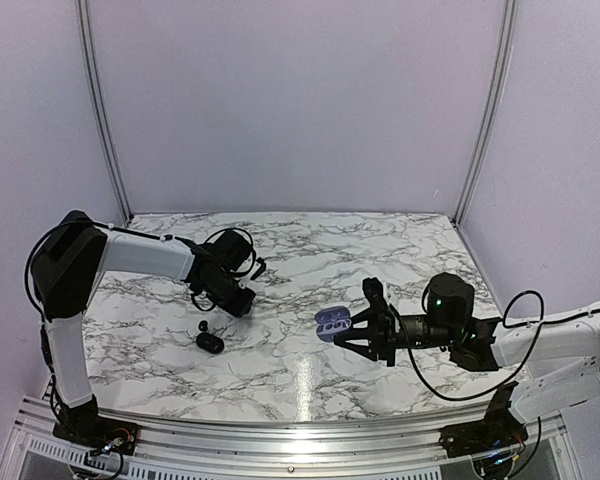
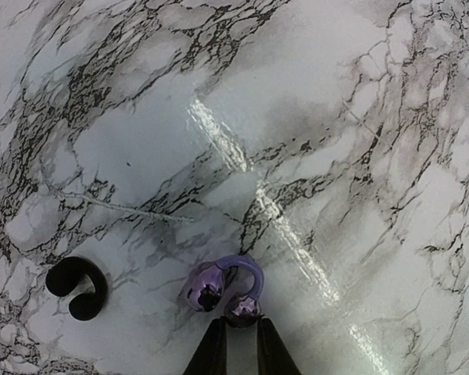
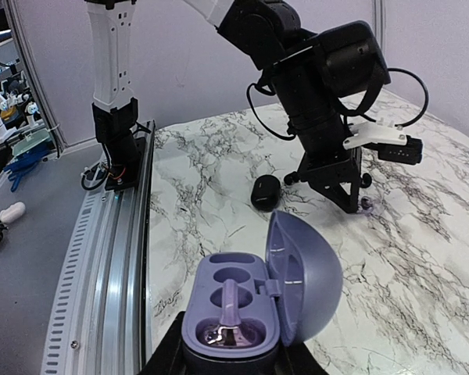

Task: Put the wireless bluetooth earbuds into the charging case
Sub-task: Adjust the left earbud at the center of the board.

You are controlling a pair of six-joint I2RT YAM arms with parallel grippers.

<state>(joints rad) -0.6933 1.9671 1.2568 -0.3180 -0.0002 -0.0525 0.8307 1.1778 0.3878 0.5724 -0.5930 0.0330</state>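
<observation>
Left hand (image 2: 241, 328): nearly closed, with its fingertips pressing in on either side of the lower end of a purple earbud (image 2: 205, 286). The earbud lies on the table (image 1: 310, 250), well to the left of the charging case (image 3: 230, 301).
Reason for that hold: taking the small rounded end leaves the hook free, which should make it easier to lower into a slot.
Right hand (image 3: 233, 355): clamped on the base of the charging case and holding it off the table.
Case pose: the lid (image 3: 305, 273) is swung back and the hollows face up, probably to give a steady target.
Inside the case: one seated earbud (image 3: 223, 330) lies in the near hollow, and the space beyond it looks unfilled.
Black earbud (image 2: 66, 277): on the table, farther left of the charging case than the purple one.
Black oval case (image 3: 266, 193): closed, on the table to the left of the charging case, beside the left arm.
Left wrist view alone: shows the fingertips meeting the purple earbud, which the arm hides from above.
Right wrist view alone: shows the contents of the case.
Top view alone: shows both hands well apart.
</observation>
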